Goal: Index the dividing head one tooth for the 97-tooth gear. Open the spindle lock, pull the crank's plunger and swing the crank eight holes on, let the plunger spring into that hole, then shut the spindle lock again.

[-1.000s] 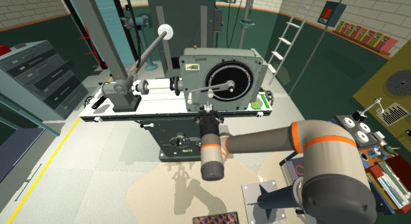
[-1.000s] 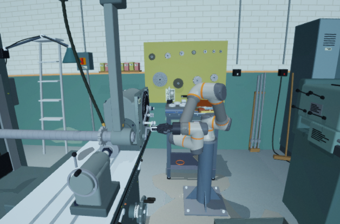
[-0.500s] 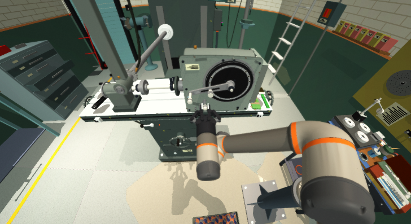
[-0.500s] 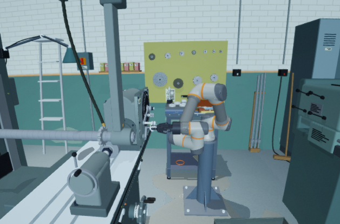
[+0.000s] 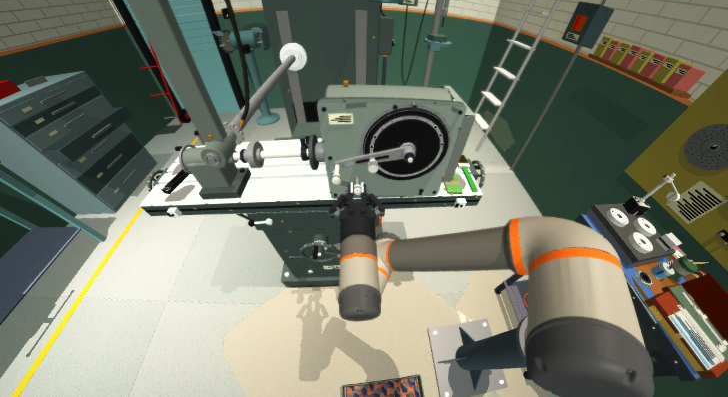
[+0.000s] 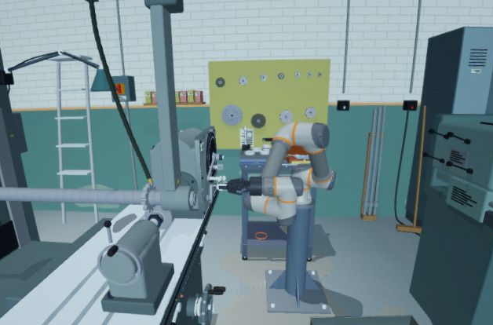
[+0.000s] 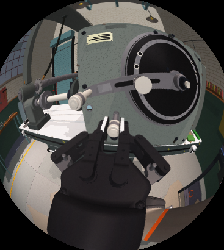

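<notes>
On the milling table stands the grey-green dividing head [image 5: 392, 140] [image 7: 139, 85], its black index plate [image 5: 406, 144] [image 7: 165, 79] ringed with holes and facing me. The crank arm [image 5: 379, 158] [image 7: 139, 83] runs left and slightly down from the plate's centre, with a white plunger knob [image 5: 373, 166] [image 7: 143, 85] on it and a white handle [image 5: 336, 174] [image 7: 76, 101] at its far left end. Below the crank, at the lower front of the head, the spindle lock lever [image 5: 357, 185] [image 7: 114, 125] sticks out with a pale knob. My gripper [image 5: 357, 192] [image 6: 222, 187] [image 7: 113, 128] is open around that lever's knob.
The table's front edge [image 5: 311, 203] runs just under my gripper. A tailstock [image 5: 214, 162] and arbor support column [image 5: 173, 63] stand to the left on the table. A tool cart [image 5: 657, 262] sits to the right of my arm's base [image 6: 296, 290].
</notes>
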Robot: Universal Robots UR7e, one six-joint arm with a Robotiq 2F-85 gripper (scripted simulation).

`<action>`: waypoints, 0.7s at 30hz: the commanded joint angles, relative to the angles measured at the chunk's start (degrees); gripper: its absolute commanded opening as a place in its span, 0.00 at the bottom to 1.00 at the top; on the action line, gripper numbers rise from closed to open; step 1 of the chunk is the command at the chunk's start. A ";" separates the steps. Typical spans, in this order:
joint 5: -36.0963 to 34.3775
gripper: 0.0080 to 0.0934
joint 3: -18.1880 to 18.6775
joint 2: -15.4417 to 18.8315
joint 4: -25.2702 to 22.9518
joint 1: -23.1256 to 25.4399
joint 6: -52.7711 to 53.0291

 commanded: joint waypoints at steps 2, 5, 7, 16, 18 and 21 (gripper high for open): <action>0.31 0.00 -0.53 0.19 0.39 0.11 0.00; 0.15 0.00 -1.23 0.56 0.72 0.26 0.00; 0.05 0.00 -1.69 0.81 0.92 0.37 0.00; -0.39 0.00 -3.69 2.04 1.69 0.80 0.00; -0.48 0.00 -4.11 2.33 1.82 0.89 0.00; -0.61 0.00 -4.72 2.76 2.00 1.02 0.00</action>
